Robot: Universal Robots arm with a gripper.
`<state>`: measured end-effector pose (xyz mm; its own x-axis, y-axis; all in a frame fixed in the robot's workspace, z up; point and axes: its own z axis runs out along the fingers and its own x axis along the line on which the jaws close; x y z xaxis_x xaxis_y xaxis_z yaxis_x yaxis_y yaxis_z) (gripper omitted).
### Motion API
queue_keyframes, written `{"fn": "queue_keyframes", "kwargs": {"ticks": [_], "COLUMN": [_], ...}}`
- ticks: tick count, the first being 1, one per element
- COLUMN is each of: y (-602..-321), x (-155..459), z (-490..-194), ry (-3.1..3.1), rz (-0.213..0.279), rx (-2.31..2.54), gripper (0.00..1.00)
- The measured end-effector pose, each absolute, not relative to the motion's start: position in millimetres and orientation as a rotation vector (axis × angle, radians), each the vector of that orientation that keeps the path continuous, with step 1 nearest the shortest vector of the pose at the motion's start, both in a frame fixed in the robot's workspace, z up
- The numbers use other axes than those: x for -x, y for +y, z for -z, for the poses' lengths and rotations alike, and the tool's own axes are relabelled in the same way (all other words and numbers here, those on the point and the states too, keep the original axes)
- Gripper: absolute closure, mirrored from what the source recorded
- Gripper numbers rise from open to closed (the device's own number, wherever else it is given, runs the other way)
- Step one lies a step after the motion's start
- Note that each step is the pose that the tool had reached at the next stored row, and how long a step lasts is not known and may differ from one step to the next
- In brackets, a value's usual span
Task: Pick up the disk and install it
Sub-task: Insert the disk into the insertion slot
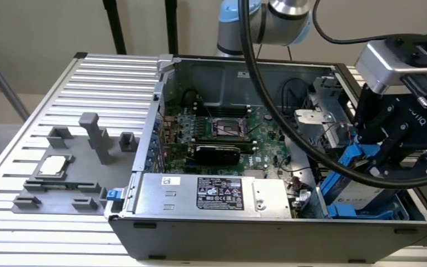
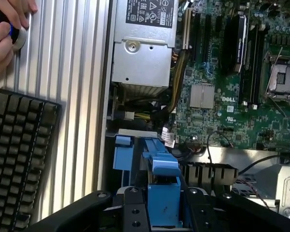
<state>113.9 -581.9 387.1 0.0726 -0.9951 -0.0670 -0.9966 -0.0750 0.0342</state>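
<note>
Pincer (image 1: 382, 167) and disk (image 1: 362, 193) meet at the drive-bay corner of the open computer case (image 1: 273, 228). We see the black pincer drawn narrow onto the disk's bright blue carrier frame, one finger on either side of the plastic, so it is holding the disk. In the wrist view the blue frame of the disk (image 2: 164, 195) sits squarely between the fingers (image 2: 133, 212). From the exterior view the silver-grey face with its white label hangs directly under the pincer, tilted rather than flat, down inside the bay. Whether its lower edge touches the bay floor we cannot tell. More blue plastic (image 2: 123, 151) sits just beyond the held frame, in the same bay.

Just beside the pincer, towards the middle of the case, lies the green motherboard (image 1: 221, 130) with its open processor socket (image 1: 226, 127). Near the pincer, along the case's front wall, sits the large silver box (image 1: 213, 194) with a black label. A thick black cable (image 1: 269, 89) loops from the arm (image 1: 288, 14) down past the pincer. Well apart from the pincer, outside the case on the slatted metal surface (image 1: 102, 78), a grey fixture (image 1: 65, 186) carries the small square processor chip (image 1: 53, 166). In the wrist view, also outside the case and well away from the pincer, we find a black keyboard (image 2: 19, 154) on the surface and a person's hand (image 2: 5, 34) beside it.
</note>
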Motion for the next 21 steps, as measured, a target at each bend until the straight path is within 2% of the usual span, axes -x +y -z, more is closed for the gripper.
{"fn": "queue_keyframes", "kwargs": {"ticks": [21], "y": [-582], "x": [-114], "z": [-358], "ry": [2.083], "rz": [-0.122], "rx": [2.314], "gripper": [1.0]}}
